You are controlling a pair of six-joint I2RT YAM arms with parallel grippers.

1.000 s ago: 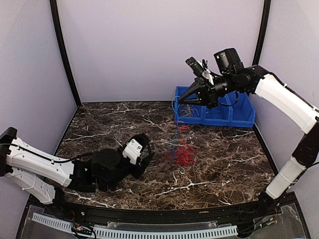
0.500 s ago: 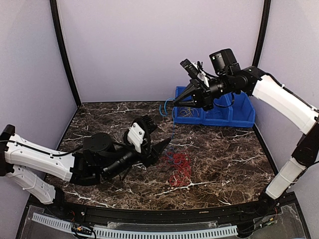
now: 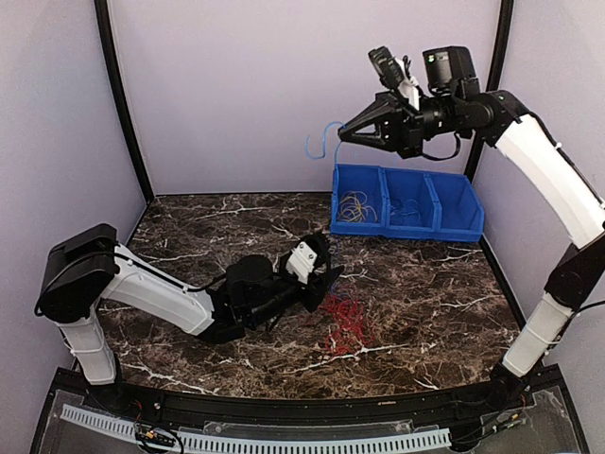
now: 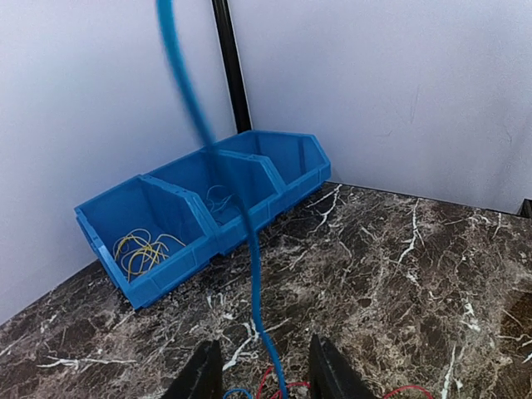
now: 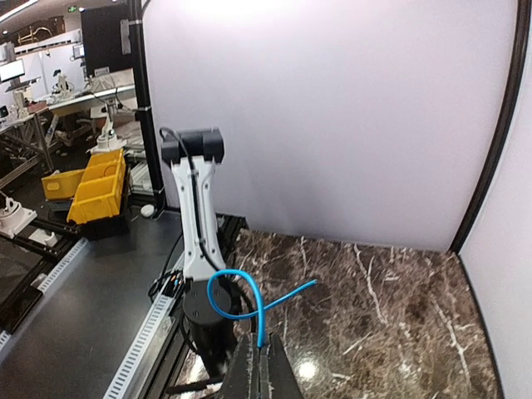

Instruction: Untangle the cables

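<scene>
Your left gripper (image 3: 326, 279) sits low over the table with its jaws apart. The blue cable (image 4: 252, 258) runs down between its fingers (image 4: 204, 376) into the red tangle (image 3: 345, 319) at their tips. If the right arm pulls higher with that tangle unpinned, I judge the tangle lifts too, tightening the knots. Your right gripper (image 3: 343, 134), high above the blue bin (image 3: 416, 229), is clamped on the cable near its curled end. Only a short tail pokes past its tips, so it could slip free.

Blue cable (image 4: 252, 274), red cables (image 3: 346, 317), blue bin (image 3: 456, 230), dark white-veined marble table (image 3: 435, 293).
</scene>
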